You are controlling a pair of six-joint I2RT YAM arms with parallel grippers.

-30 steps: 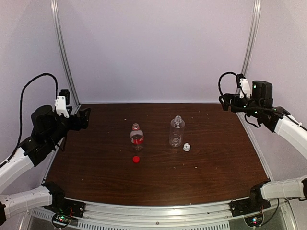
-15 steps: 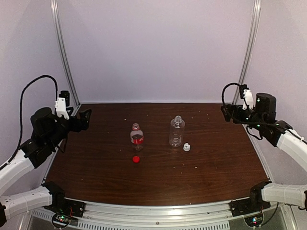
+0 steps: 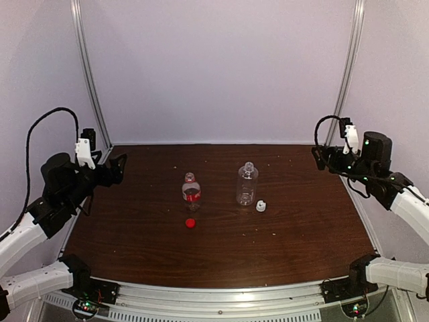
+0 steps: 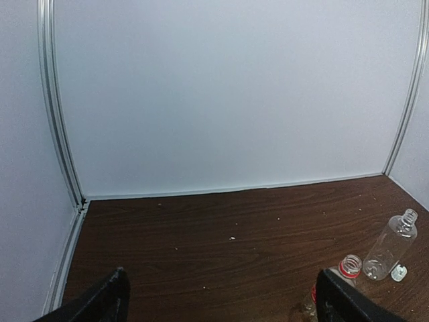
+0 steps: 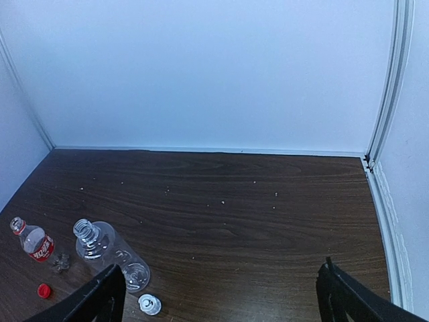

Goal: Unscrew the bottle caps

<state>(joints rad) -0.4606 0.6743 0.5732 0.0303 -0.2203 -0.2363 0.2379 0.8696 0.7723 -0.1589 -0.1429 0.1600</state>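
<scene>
The short bottle with the red label band (image 3: 191, 192) stands upright mid-table, neck open; its red cap (image 3: 190, 223) lies on the table just in front. The taller clear bottle (image 3: 247, 184) stands upright to its right, neck open, with the white cap (image 3: 261, 206) on the table beside its base. My left gripper (image 3: 119, 166) is raised at the table's far left, open and empty. My right gripper (image 3: 319, 157) is raised at the far right, open and empty. Both bottles show in the left wrist view (image 4: 397, 244) and the right wrist view (image 5: 107, 251).
The dark wooden table (image 3: 295, 228) has small white crumbs scattered on it. White walls with metal corner rails (image 3: 90, 74) enclose the back and sides. A metal rail runs along the near edge (image 3: 221, 295).
The right arm has drawn back to the right and lower, away from the bottles. The left arm has stayed almost still. Bottles and caps have not moved.
</scene>
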